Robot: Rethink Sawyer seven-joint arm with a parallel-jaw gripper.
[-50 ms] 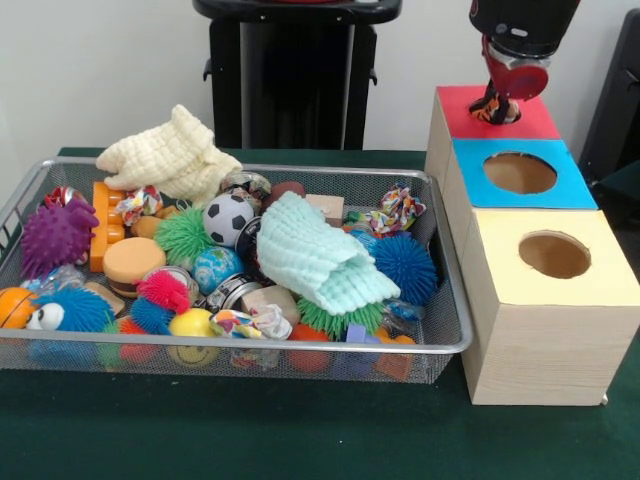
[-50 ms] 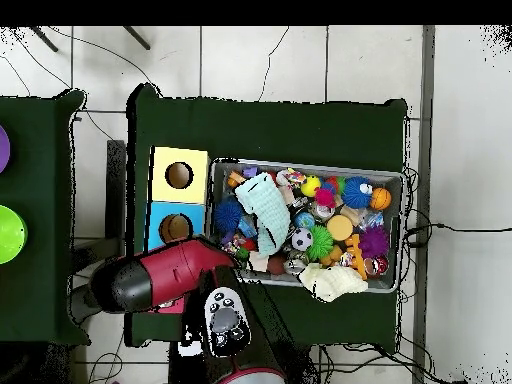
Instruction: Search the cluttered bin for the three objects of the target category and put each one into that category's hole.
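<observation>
Three coloured box tops in a row beside a wire mesh bin (image 1: 452,335) on the green-covered desk (image 1: 300,440): red top (image 1: 497,114) farthest, blue top (image 1: 520,174) in the middle, yellow top (image 1: 555,258) nearest, the blue and yellow ones each with a round hole. End effector (image 1: 497,108) poised directly over the red top, clenched on a multicoloured rope toy (image 1: 495,110) right at that surface; red hole itself hidden beneath. Bin heaped with clutter: soccer ball (image 1: 228,218), purple spiky ball (image 1: 56,238), mint cloth (image 1: 322,258), cream cloth (image 1: 172,152), blue spiky ball (image 1: 404,267). Seen from overhead, red arm (image 2: 165,275) stretched across the boxes.
</observation>
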